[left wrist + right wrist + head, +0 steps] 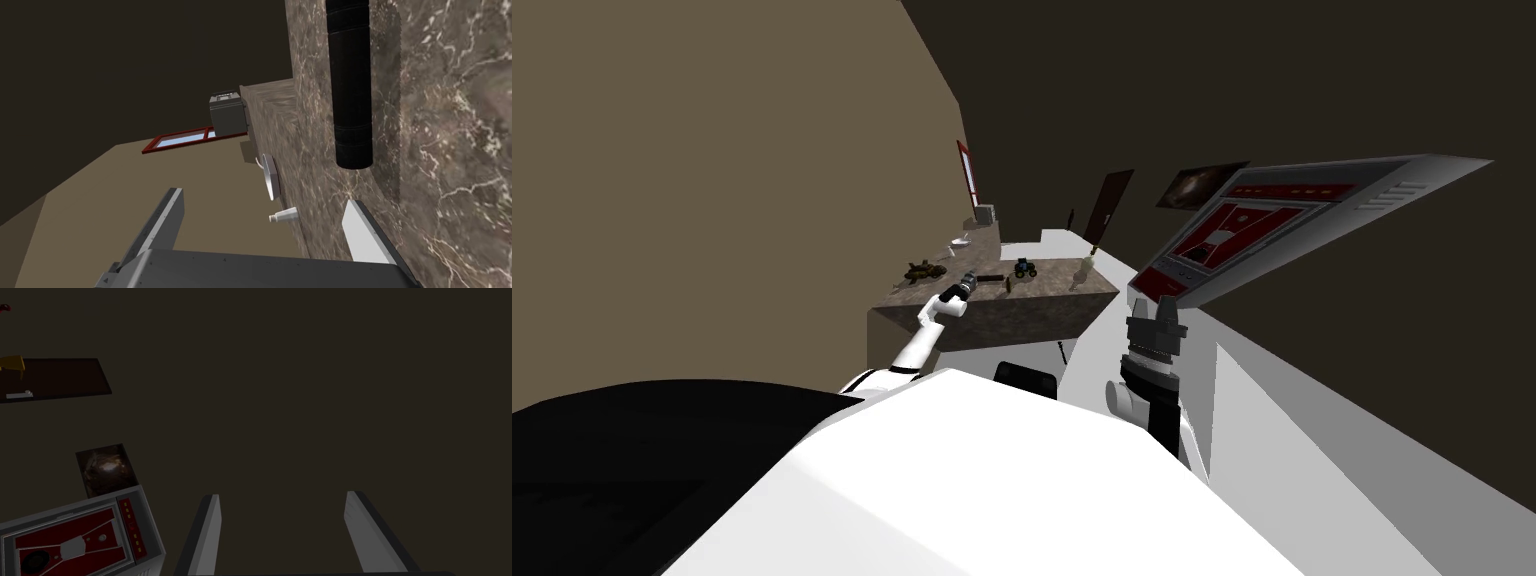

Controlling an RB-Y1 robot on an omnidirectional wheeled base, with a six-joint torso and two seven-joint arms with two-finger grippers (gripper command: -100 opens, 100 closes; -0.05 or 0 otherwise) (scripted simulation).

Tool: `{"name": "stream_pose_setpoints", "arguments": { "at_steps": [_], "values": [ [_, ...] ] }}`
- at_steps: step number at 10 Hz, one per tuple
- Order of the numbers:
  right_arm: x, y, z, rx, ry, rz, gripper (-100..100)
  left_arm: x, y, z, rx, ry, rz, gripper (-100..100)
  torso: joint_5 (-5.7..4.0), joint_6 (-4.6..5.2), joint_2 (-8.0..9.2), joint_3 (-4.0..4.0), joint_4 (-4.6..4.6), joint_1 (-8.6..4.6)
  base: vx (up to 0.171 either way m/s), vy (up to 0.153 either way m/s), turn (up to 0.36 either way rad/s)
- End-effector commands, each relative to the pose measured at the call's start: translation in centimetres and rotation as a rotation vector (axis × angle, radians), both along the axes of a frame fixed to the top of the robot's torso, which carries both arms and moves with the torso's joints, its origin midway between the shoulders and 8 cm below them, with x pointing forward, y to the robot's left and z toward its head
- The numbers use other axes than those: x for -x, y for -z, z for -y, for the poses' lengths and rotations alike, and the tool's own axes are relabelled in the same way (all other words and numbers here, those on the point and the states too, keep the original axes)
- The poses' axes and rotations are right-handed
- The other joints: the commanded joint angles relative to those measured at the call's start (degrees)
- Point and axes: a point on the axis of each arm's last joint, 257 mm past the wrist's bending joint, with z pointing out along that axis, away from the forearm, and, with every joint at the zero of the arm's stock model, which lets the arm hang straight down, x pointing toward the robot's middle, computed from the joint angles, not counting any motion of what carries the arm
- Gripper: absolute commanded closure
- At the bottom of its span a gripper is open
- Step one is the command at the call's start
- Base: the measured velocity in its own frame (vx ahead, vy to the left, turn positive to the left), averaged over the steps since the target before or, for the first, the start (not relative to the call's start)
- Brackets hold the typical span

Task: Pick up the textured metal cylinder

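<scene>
The textured cylinder (351,85) is black with ribbed bands and lies on its side on a brown marbled counter (450,150). My left gripper (265,222) is open, a short way back from the cylinder's near end. The cylinder lines up with one finger (362,232) rather than with the gap. In the head view the left gripper (968,286) reaches over the counter's near edge, just short of the cylinder (990,278). My right gripper (1155,312) is raised at my right side, open and empty (287,530).
On the counter (1052,290) stand a blue toy tractor (1025,268), a pale bottle (1083,269) and a brown object (922,270). Beyond the cylinder are a white bowl (270,176), a small white bottle (283,215) and a grey box (227,114). A grey and red machine (1272,220) looms beside the right arm.
</scene>
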Motion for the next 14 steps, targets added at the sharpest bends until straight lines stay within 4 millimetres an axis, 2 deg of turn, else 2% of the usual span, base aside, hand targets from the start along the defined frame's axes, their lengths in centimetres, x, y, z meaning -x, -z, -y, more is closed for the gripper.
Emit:
{"name": "stream_pose_setpoints", "arguments": {
  "at_steps": [1, 5, 6, 14],
  "values": [
    [0.0, 0.0, 0.0, 0.000, 0.000, 0.000, 0, -0.6, 0.9, -1.2, 0.013, -0.024, -0.049, -100, 0.00, 0.00, 0.00, 0.00, 0.00, 0.00, 0.021, -0.019, -0.030],
    [0.0, 0.0, 0.0, 0.000, 0.000, 0.000, 0, -1.5, 2.8, -3.2, 0.047, -0.071, -0.148, -100, -0.01, 0.00, -0.09, -0.05, -0.02, -0.04, 0.029, -0.028, -0.028],
    [0.0, 0.0, 0.0, 0.000, 0.000, 0.000, 0, -1.2, 3.8, -3.5, 0.052, -0.083, -0.182, -100, -0.01, 0.02, -0.12, -0.07, -0.02, -0.06, 0.036, -0.021, -0.022],
    [0.0, 0.0, 0.0, 0.000, 0.000, 0.000, 0, -1.3, 7.8, -6.7, 0.150, -0.175, -0.395, -100, 0.01, -0.01, -0.20, -0.12, -0.05, 0.04, 0.049, -0.006, -0.029]
  ]
}}
